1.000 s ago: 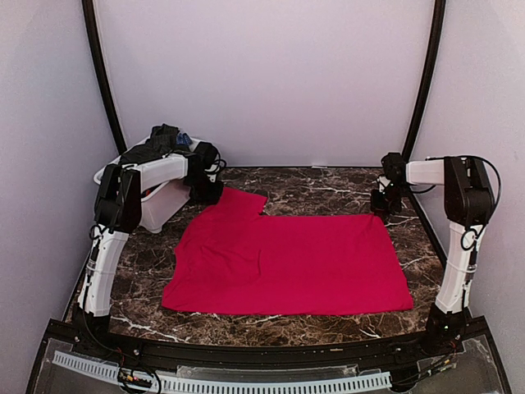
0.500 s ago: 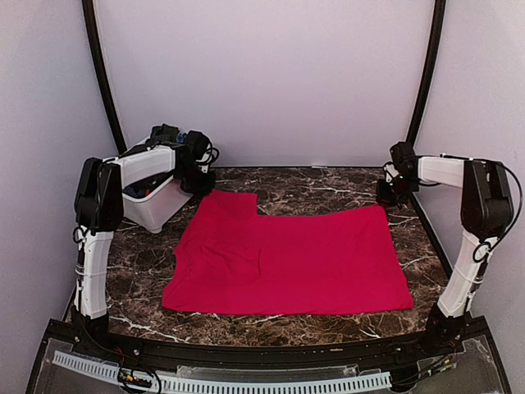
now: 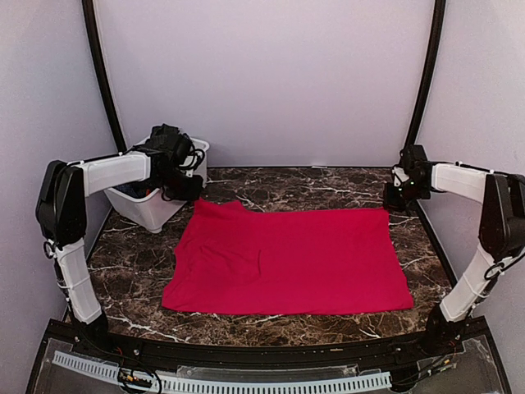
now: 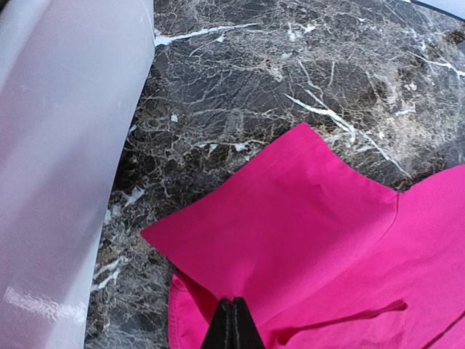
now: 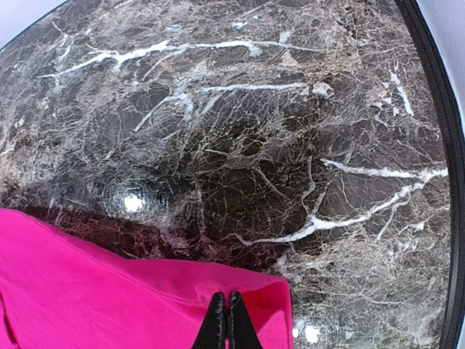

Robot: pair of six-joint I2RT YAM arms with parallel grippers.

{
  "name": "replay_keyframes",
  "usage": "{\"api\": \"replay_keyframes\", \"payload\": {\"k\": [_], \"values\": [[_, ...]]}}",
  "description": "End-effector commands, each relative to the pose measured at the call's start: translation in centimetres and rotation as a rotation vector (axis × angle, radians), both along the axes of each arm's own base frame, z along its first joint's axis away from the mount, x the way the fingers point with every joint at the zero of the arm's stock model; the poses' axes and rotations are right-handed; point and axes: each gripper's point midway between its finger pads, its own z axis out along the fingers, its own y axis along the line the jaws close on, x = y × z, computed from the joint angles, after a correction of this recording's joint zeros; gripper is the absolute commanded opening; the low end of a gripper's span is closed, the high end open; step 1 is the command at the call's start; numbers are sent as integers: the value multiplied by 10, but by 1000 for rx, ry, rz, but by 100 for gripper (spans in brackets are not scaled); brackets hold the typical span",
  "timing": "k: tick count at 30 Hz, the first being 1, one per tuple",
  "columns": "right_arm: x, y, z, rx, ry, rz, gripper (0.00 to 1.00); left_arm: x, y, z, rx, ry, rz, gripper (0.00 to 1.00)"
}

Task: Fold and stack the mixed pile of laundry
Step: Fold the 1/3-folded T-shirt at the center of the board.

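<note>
A bright red cloth point(image 3: 295, 258) lies spread flat across the dark marble table point(image 3: 320, 182). At its far left corner my left gripper point(image 3: 189, 193) is shut, its black tips point(image 4: 232, 323) pinching the red cloth point(image 4: 305, 218), which rises in a small fold there. My right gripper point(image 3: 395, 199) is shut on the far right corner, with the tips point(image 5: 225, 320) closed over the hem of the red cloth point(image 5: 109, 291). The rest of the laundry pile shows only as dark garments point(image 3: 129, 191) inside the bin.
A white plastic bin point(image 3: 157, 215) stands at the back left, right beside my left arm; its wall point(image 4: 58, 145) fills the left of the left wrist view. A black frame rail point(image 5: 439, 160) runs along the table's right edge, near my right gripper.
Both arms have swung outward, left gripper to the left, right gripper to the right, each holding its corner. The cloth's far edge has been drawn straighter and its raised back-left flap flatter.
</note>
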Motion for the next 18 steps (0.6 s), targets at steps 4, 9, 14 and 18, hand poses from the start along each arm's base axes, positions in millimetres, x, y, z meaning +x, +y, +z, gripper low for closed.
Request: {"api": "replay_keyframes", "payload": {"k": [4, 9, 14, 18], "values": [[-23, 2, 25, 24, -50, -8, 0, -30, -11, 51, -111, -105, -47, 0], [-41, -1, 25, 19, -25, -26, 0, -63, -13, 53, -114, -94, -71, 0], [-68, -4, 30, 40, -22, -70, 0, -100, -11, 58, -100, -93, -84, 0], [-86, -4, 25, 64, -4, -106, 0, -131, -5, 39, -80, -44, -84, 0]]}}
